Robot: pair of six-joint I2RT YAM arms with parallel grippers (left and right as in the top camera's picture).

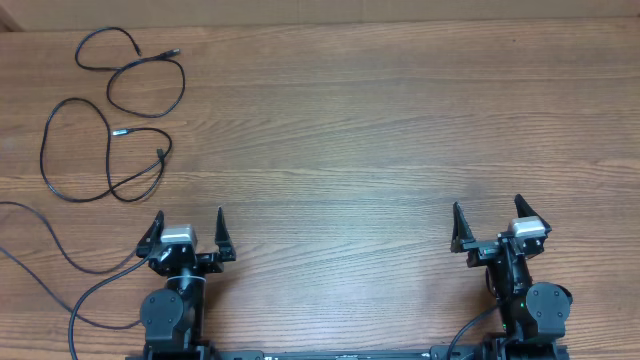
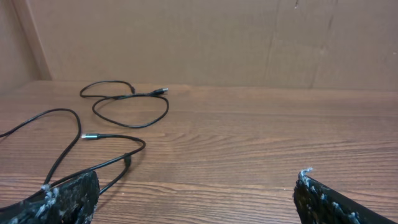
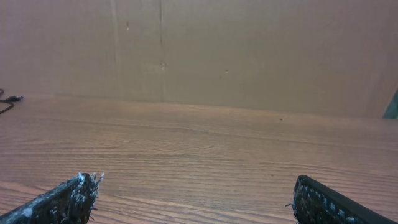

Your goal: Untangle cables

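Observation:
Two thin black cables lie at the far left of the wooden table. The far cable point(image 1: 146, 88) makes a small loop with a plug end; it also shows in the left wrist view point(image 2: 130, 111). The near cable point(image 1: 60, 150) makes a bigger loop with a metal-tipped plug, and it also shows in the left wrist view point(image 2: 102, 137). They lie close together and look apart. My left gripper point(image 1: 189, 225) point(image 2: 198, 180) is open and empty, just in front of the near cable. My right gripper point(image 1: 488, 215) point(image 3: 194, 183) is open and empty at the front right, far from both cables.
A thicker black arm cable point(image 1: 60, 262) runs across the front left of the table to the left arm's base. A cardboard wall point(image 2: 249, 37) stands along the table's far edge. A cable end point(image 3: 9, 99) shows at the far left of the right wrist view.

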